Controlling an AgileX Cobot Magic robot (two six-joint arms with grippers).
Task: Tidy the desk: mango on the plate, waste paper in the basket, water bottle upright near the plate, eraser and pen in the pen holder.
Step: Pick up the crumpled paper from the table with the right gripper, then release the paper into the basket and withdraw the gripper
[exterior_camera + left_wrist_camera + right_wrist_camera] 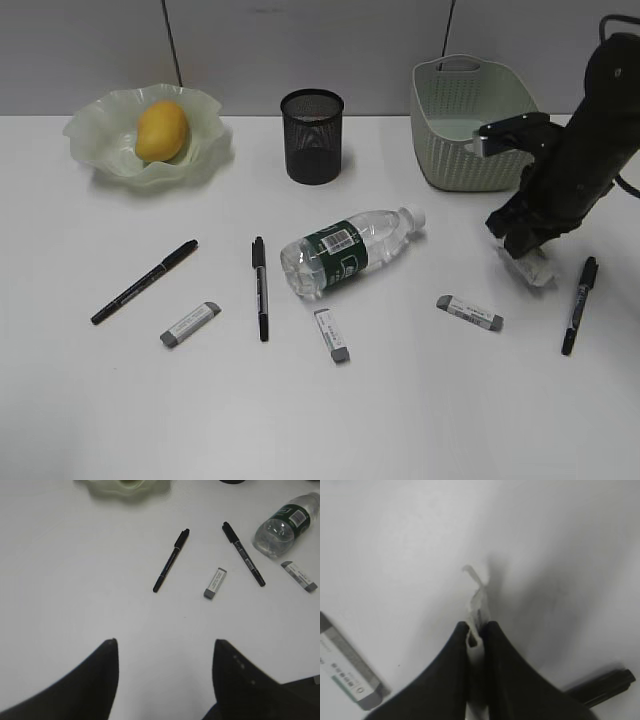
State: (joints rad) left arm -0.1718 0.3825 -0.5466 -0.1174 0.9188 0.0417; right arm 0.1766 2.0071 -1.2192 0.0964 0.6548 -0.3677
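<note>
Pinching the crumpled white waste-paper wrapper (478, 597) at lower right of the exterior frame, the right gripper (476, 630) has its jaws pressed onto it, presumably to lift it into the sage-green woven-look plastic basket (470, 125) just behind, while the left gripper (165, 652) hangs spread, holding nothing.

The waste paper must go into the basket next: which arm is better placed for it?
The right arm. Its fingers are already pinched on the waste paper, beside the basket. The left gripper hangs open over bare desk, far from it.
</note>
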